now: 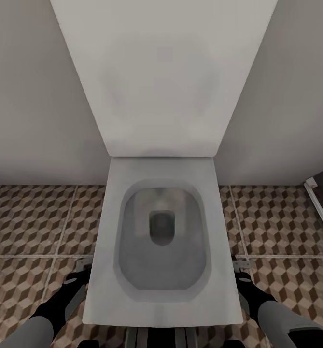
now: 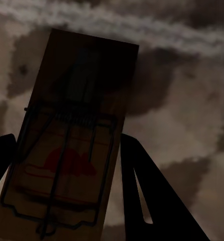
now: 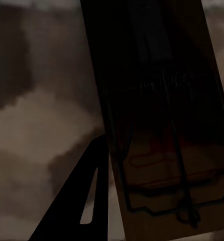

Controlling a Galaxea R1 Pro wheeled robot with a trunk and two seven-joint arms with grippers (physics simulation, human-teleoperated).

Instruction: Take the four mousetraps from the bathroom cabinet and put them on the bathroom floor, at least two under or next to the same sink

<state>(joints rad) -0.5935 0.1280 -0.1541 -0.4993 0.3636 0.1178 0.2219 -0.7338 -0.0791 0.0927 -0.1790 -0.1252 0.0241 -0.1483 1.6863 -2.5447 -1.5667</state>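
A brown wooden mousetrap [image 2: 77,125] with a dark wire bar and red print sits between the two dark fingers of my left gripper [image 2: 67,145], which is shut on it above blurred floor tiles. Another mousetrap [image 3: 162,115] is held in my right gripper, with one dark finger [image 3: 92,191] showing beside it. In the head view my left gripper [image 1: 80,270] and right gripper [image 1: 242,270] hang low on either side of a toilet, over the cube-patterned bathroom floor [image 1: 31,217]. The cabinet and the bathroom sink are out of view.
A white toilet [image 1: 108,241] with its lid [image 1: 161,82] raised against the pale wall stands directly ahead, between my arms. A dark panel with a white edge [image 1: 320,203] stands at the right. Tiled floor lies open on both sides of the toilet.
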